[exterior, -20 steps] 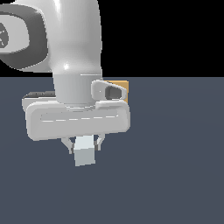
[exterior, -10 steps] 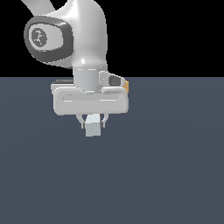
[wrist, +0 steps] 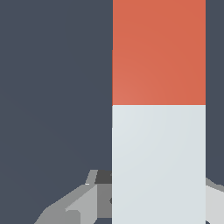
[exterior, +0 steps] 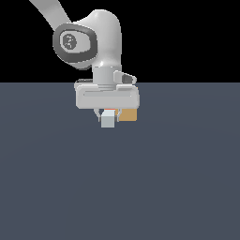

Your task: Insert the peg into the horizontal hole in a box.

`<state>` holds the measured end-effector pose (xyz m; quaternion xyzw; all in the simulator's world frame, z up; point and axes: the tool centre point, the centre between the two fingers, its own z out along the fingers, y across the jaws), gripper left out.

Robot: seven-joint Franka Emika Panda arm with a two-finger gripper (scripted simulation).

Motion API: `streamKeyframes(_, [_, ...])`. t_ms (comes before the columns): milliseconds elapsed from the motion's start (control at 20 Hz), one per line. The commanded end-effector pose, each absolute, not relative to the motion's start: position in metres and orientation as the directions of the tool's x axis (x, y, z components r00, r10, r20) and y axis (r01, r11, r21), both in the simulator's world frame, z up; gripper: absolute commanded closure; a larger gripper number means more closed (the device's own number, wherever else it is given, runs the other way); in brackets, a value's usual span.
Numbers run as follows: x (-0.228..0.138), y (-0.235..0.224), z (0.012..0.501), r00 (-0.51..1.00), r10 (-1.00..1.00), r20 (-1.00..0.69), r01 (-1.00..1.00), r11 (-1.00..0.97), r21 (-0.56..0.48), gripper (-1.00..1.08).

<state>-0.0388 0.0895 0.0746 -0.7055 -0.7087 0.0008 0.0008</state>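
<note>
The robot's jaws grip the long grey-white, orange-ended square peg [exterior: 108, 120] just beside the small tan box [exterior: 127, 115] above the dark desk [exterior: 120, 187], and any sideways offset could jam it against the face.

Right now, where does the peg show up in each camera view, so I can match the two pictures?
Exterior view: the peg is seen end-on as a small pale square just below the gripper, with the tan box beside it on the exterior view's right.
Wrist view: the peg fills much of the frame, part orange-red, part pale.
Shared landmark: the grey fingers flanking the peg's pale part.
</note>
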Motion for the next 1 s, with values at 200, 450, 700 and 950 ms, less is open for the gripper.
streamKeyframes(200, [-0.027,0.125,0.083,0.041,0.999,0.0,0.999,-0.041,0.0,1.08])
streamKeyframes(450, [-0.021,0.139,0.086,0.059,0.998,0.0,0.998,-0.059,0.0,1.08])
streamKeyframes(700, [-0.019,0.143,0.086,0.063,0.998,0.0,0.998,-0.063,0.0,1.08])
streamKeyframes(950, [-0.018,0.143,0.086,0.062,0.998,0.0,0.998,-0.062,0.0,1.08])
